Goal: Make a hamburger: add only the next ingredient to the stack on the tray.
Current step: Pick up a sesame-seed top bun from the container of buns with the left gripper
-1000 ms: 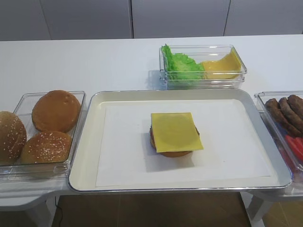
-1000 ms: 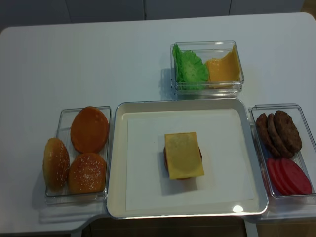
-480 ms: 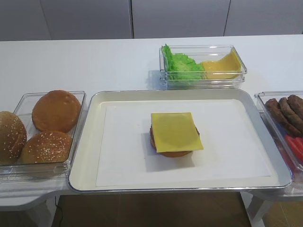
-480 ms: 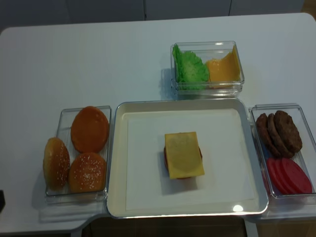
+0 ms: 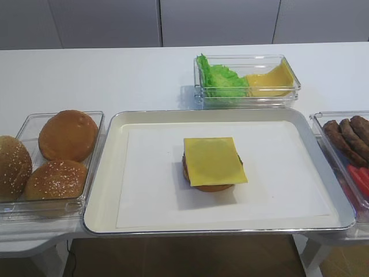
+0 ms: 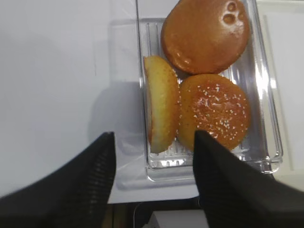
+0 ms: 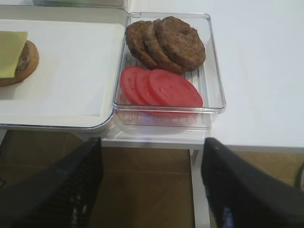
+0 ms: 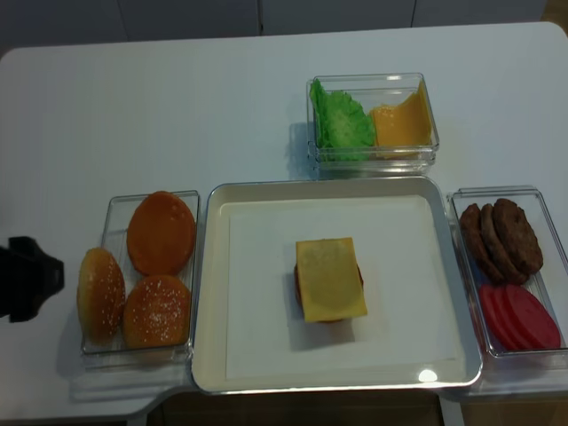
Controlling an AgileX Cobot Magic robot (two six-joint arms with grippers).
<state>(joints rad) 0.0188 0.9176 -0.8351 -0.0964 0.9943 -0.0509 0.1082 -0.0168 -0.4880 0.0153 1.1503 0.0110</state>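
Left gripper (image 6: 153, 183): jaws apart, nothing between them; poised just left of the bun box, with its dark body showing at the left edge of the overhead view.
Right gripper (image 7: 151, 178): jaws spread wide, empty; at 6 o'clock of the patty box, out past the table edge.
Bun box (image 8: 114, 213): clear plastic, at 9 o'clock of the tray, just beside it.
Seeded bun top (image 8: 157, 311): dome up in the near corner of the bun box, on the tray side; glossy, white seeds visible.
Second seeded bun (image 8: 100, 294): on edge, leaning against the seeded bun top at its 9 o'clock.
Smooth bun (image 8: 161, 232): seedless, at 12 o'clock of the seeded bun top, touching it.
Tray (image 8: 209, 293): silver rim, white paper lining.
Stack (image 8: 329, 279): near tray centre; yellow cheese slice on top, overhanging patty and bun base.
Patty box (image 7: 212, 66): at 3 o'clock of the tray; tomato slices (image 7: 161, 87) near, patties (image 7: 166, 43) far.
Far box (image 8: 424, 98): at 12 o'clock of the tray; lettuce (image 8: 342, 120) left, cheese slices (image 8: 401, 125) right.
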